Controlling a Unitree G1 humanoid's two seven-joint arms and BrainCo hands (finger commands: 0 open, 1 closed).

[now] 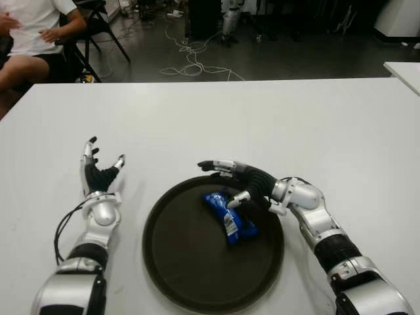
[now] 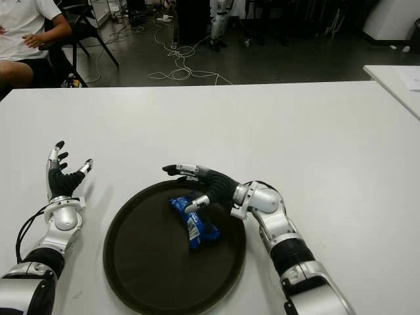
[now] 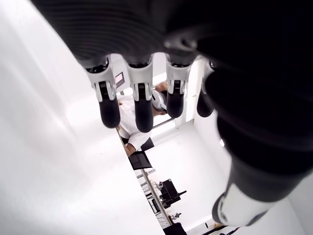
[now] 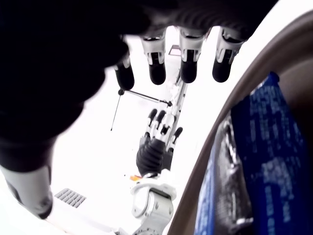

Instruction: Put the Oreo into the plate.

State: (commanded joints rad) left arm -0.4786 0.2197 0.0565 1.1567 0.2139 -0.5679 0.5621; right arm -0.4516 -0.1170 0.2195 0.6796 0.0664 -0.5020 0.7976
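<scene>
The blue Oreo packet [image 1: 230, 216] lies flat inside the round dark brown plate [image 1: 177, 256], toward its far right part. My right hand [image 1: 226, 180] hovers just over the packet's far end, fingers stretched out toward the left and thumb pointing down beside the packet, holding nothing. In the right wrist view the blue packet [image 4: 264, 161] sits free below the spread fingers [image 4: 188, 68]. My left hand [image 1: 98, 167] shows on the white table [image 1: 295, 125] to the left of the plate, fingers spread upward and empty.
A seated person [image 1: 29, 39] in a white shirt is beyond the table's far left corner. Cables [image 1: 190, 59] lie on the dark floor behind. Another white table's corner [image 1: 403, 72] shows at the far right.
</scene>
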